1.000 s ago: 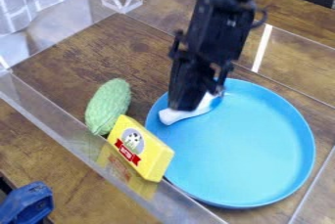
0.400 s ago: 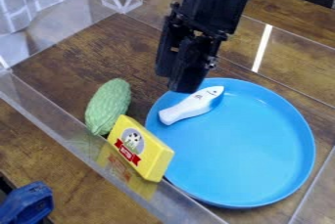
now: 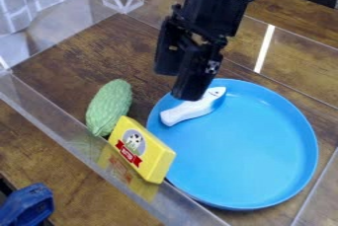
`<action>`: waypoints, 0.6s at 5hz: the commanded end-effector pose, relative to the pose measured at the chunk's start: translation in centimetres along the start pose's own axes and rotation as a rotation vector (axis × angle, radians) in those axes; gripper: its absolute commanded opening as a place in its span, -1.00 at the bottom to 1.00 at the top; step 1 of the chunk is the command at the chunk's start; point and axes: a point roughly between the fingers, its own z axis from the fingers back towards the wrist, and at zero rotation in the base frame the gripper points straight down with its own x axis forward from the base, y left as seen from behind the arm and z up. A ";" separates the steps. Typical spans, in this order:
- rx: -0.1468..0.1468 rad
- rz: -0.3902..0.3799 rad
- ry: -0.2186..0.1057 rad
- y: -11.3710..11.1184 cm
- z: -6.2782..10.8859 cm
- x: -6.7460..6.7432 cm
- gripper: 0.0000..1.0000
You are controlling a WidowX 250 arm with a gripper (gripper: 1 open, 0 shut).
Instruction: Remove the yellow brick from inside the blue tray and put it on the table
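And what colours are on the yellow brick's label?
Red edging with a black-and-white picture on the yellow brick, seen best in the camera view.

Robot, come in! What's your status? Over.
End effector open, holding nothing, above blue tray's far-left edge. Yellow brick on table, left of tray. White piece in tray, close below.

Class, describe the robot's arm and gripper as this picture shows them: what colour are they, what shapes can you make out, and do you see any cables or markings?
The arm and gripper are black or very dark, with a bulky, segmented body and small lighter glints. Individual parts blur together, and I cannot make out any cables or markings.
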 end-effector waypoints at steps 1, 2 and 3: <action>0.029 0.013 -0.044 0.4 0.9 -0.1 1.00; 0.036 0.016 -0.038 0.7 0.2 0.0 1.00; 0.045 0.016 -0.031 0.9 -0.4 0.2 1.00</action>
